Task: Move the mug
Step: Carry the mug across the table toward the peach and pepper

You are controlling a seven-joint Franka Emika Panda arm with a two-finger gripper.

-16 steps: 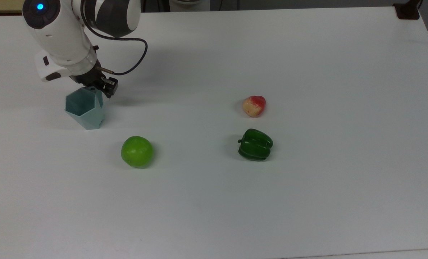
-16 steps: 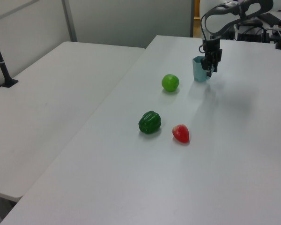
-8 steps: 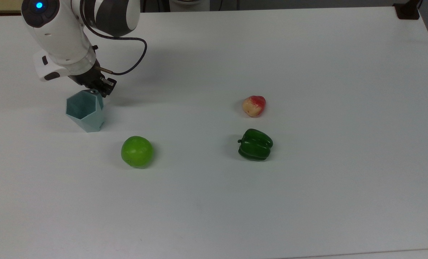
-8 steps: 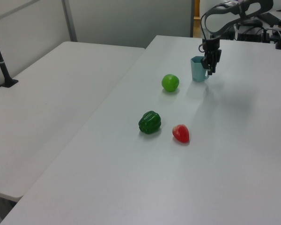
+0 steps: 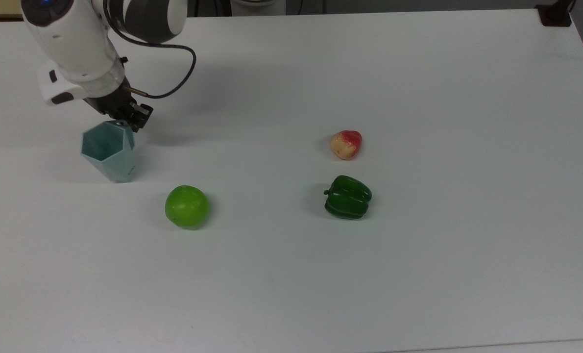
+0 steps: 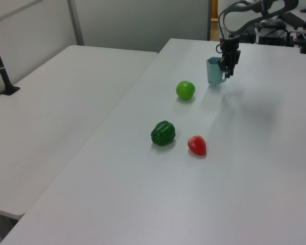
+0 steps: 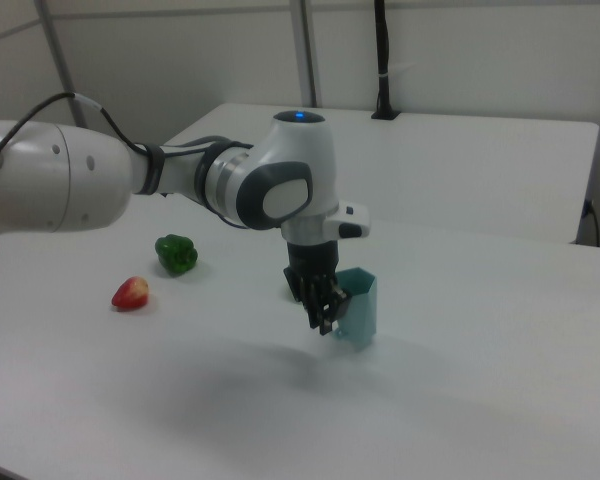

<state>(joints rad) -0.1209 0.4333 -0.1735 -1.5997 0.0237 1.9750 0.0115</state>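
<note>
White table holds mug, apple, pepper, strawberry.

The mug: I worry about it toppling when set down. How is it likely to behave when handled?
The mug is taller than it is wide, with a hexagonal rim, so it probably tips easily if nudged near the top. Its flat facets should keep it from rolling far. It looks rigid with smooth walls; the gripper, pinching the handle, may let it swing or slip.

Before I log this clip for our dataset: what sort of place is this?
Most likely a robotics lab. A robot arm works a mug on a bare white table; toy produce lies about: an apple, a pepper. Plain partition walls stand behind.
</note>
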